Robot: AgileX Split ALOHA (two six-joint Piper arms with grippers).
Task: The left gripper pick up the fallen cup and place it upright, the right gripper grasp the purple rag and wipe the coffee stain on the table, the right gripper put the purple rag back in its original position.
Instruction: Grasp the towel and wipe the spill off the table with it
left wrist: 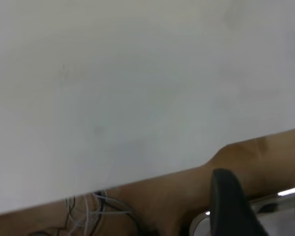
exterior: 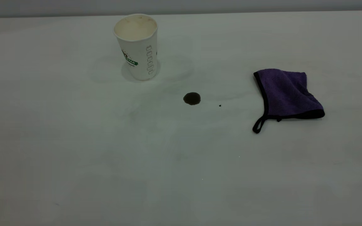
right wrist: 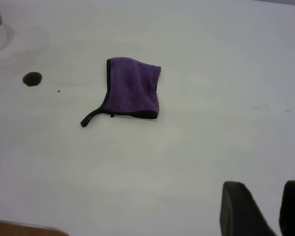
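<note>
- The cup is standing upright on the table, mouth up, toward 11 o'clock from the middle of the exterior view. That part of the job is reading as done, and nothing is gripping the cup.
- The coffee stain is sitting just off the cup's base toward 5 o'clock, apart from it. It is unwiped, a round dark blot with a tiny black speck near it at 3 o'clock.
- The purple rag is lying loosely folded at 3 o'clock from the stain, well apart from it, its black corner loop pointing toward 7 o'clock. It is probably lying on the right arm's side so that arm can take it without crossing over.
- The left claw is showing only at the edge of its own wrist view, over the table's near edge and far from the cup. It is holding nothing visible, and it is parted a little over halfway.
- The right claw is hanging over bare table, well short of the rag. Its two dark fingers are standing apart with a clear gap and nothing between them, which suits reaching for the rag next.
</note>
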